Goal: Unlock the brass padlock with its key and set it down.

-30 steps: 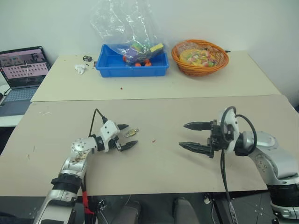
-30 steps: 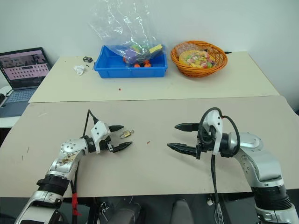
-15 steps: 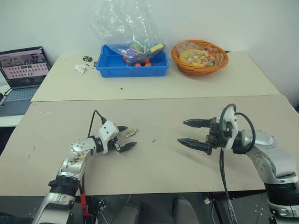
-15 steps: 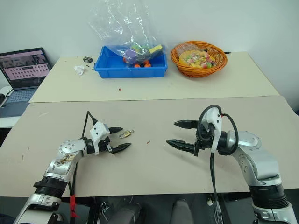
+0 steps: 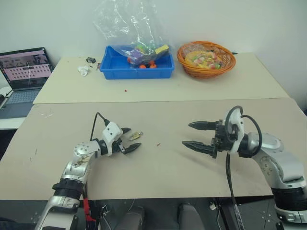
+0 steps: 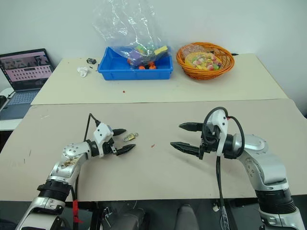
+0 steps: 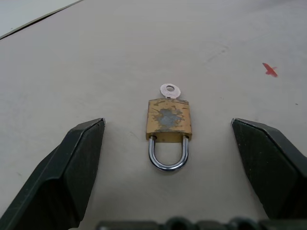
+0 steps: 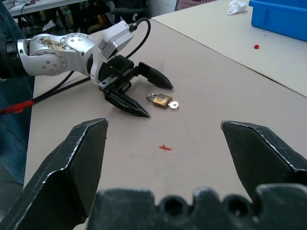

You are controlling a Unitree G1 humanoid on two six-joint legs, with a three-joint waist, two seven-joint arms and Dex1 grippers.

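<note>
So padlock (image 7: 168, 125) lies centre frame between my left gripper (image 5: 129, 139) fingers, spread apart for grabbing; key (image 7: 168, 90) sits in lock; right gripper (image 5: 197, 136) spread too, centre-right, waiting.

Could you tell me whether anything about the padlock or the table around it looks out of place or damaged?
Nothing is spilled or askew. The brass padlock lies flat on the table, its face worn in patches, with the key sticking out of its base. A small red mark shows on the table nearby.
</note>
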